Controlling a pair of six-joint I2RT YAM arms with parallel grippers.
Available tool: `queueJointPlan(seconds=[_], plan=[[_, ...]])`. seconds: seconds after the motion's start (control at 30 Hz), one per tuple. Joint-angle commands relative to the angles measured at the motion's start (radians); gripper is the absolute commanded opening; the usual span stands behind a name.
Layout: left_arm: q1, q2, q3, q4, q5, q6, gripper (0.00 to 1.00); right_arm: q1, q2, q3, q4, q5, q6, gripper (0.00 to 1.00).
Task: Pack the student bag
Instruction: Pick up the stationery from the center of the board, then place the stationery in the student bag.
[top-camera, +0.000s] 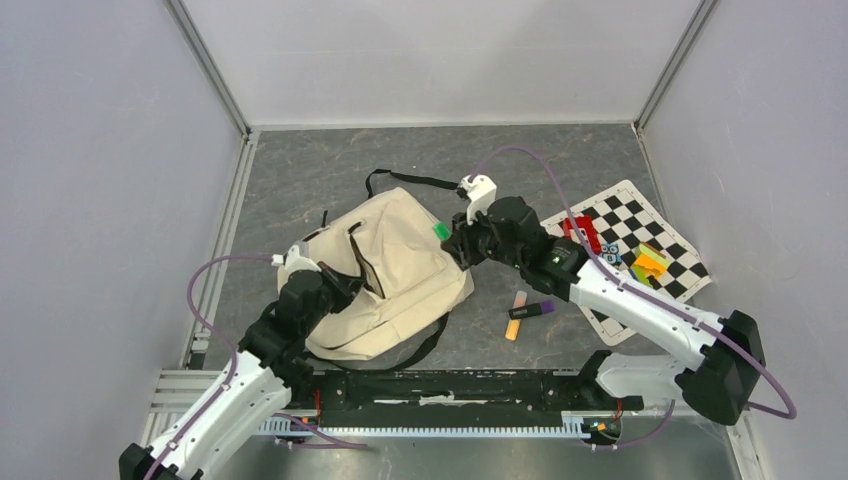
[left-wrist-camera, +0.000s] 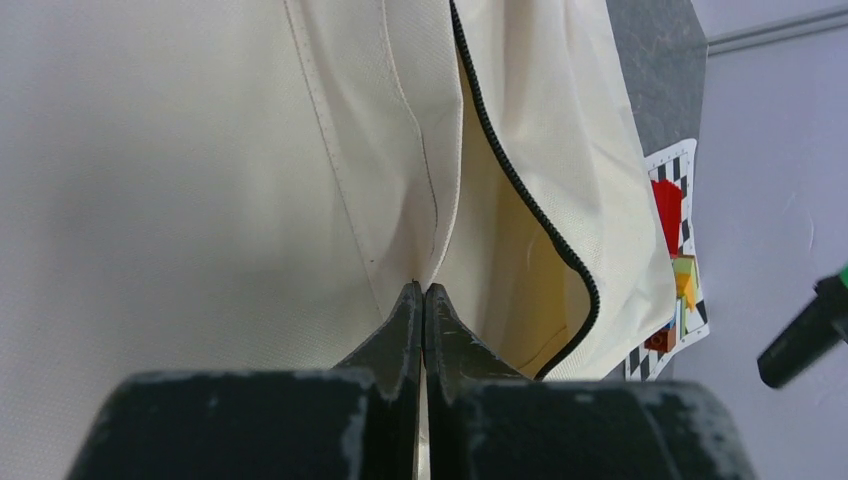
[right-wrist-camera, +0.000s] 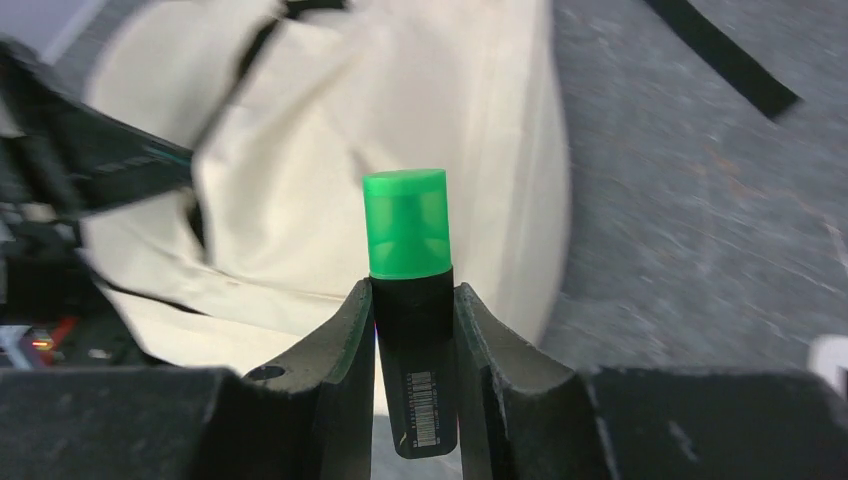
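Note:
The cream student bag (top-camera: 400, 265) lies on the grey table, its black zipper opening (top-camera: 362, 262) facing left of centre. My left gripper (top-camera: 335, 283) is shut on the bag's fabric beside the zipper (left-wrist-camera: 520, 190), seen close in the left wrist view (left-wrist-camera: 421, 290). My right gripper (top-camera: 455, 238) is shut on a highlighter with a green cap (right-wrist-camera: 406, 222) and black body, held above the bag's right edge (right-wrist-camera: 500, 150). The green cap also shows in the top view (top-camera: 441, 231).
An orange marker (top-camera: 516, 322) and a purple-capped marker (top-camera: 532, 310) lie right of the bag. A checkerboard mat (top-camera: 640, 225) at the right carries a red block (top-camera: 583, 233) and colourful blocks (top-camera: 649, 262). A black strap (top-camera: 405, 179) trails behind the bag.

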Motion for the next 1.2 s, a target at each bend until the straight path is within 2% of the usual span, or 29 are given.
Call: queueJointPlan(seconds=[0.0,0.23,0.47,0.8,1.17], plan=[[0.002,-0.047,-0.017,-0.079,-0.077,-0.075,0.02,0.118,0.023,0.049,0.189,0.052,0.159,0.00],[0.003,-0.088,-0.009,-0.139,-0.103,-0.080,0.02,0.316,0.124,0.087,0.371,0.142,0.260,0.00],[0.003,-0.101,-0.011,-0.145,-0.094,-0.079,0.02,0.407,0.321,0.237,0.421,0.140,0.193,0.00],[0.003,-0.094,0.006,-0.138,-0.090,-0.075,0.02,0.429,0.536,0.335,0.496,0.215,0.066,0.00],[0.004,-0.135,0.022,-0.181,-0.112,-0.077,0.02,0.429,0.587,0.291,0.467,0.356,-0.122,0.00]])
